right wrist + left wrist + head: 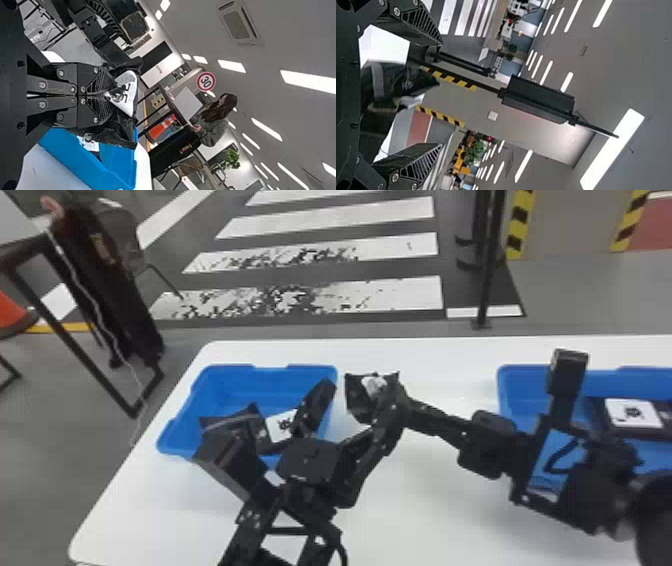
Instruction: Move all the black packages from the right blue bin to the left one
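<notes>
Blue bins [225, 390], two — one package [357, 396] pinched in right gripper [392, 396] — left gripper [361, 402] spread.

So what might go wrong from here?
The black package pinched in the right gripper might slip: the closed fingers grip a soft, crumpled wrapper. From the head view it seems to hang just right of the left blue bin, so it could land on the white table.

The arms could also bump or snag each other, as the left gripper, its fingers spread, is very close to that package.
</notes>
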